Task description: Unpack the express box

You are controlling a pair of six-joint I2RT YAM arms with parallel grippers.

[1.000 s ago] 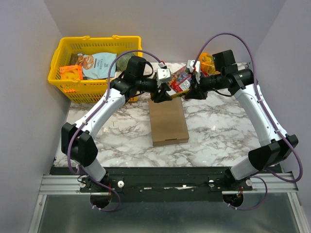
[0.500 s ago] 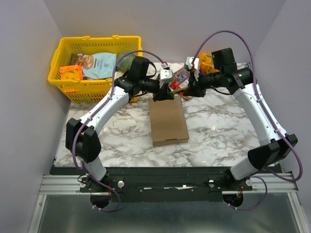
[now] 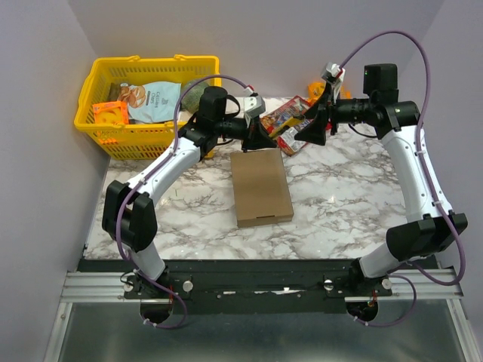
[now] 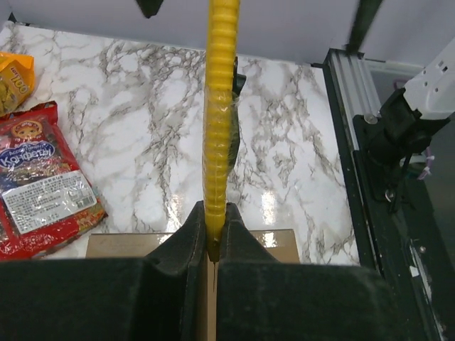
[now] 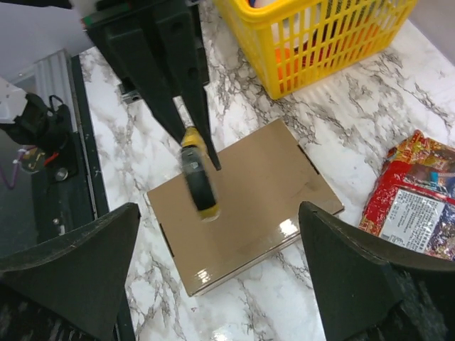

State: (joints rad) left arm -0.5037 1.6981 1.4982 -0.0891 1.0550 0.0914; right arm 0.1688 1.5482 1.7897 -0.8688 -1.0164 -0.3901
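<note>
A yellow plastic slatted basket (image 3: pixel 98 128) sits at the ten o'clock corner of the white marble-patterned table (image 3: pixel 339 196). It holds snack bags, among them a pale blue one.

The left gripper (image 3: pixel 260 138) hangs just beyond the twelve o'clock edge of the flat rectangular brown cardboard express box (image 3: pixel 261 186). Its two black fingers (image 4: pixel 192 241) are pinched tight on a slim yellow and black tool with a ribbed edge (image 4: pixel 219 106). In the right wrist view the tool (image 5: pixel 197 181) juts out of the fingers over the cardboard. Whether its end touches the lid I cannot tell.

The express box lies near the middle of the table with its lid shut and flat, its long sides running from twelve to six o'clock.

At one o'clock from the box, just beside its far corner, a red printed plastic snack packet (image 3: pixel 281 121) lies flat on the marble. An orange foil bag (image 3: pixel 313 92) lies further out toward one o'clock.

The right gripper (image 3: pixel 312 124) hovers above the table at about two o'clock from the box. Its fingers are spread as wide as they go, with nothing between them.
</note>
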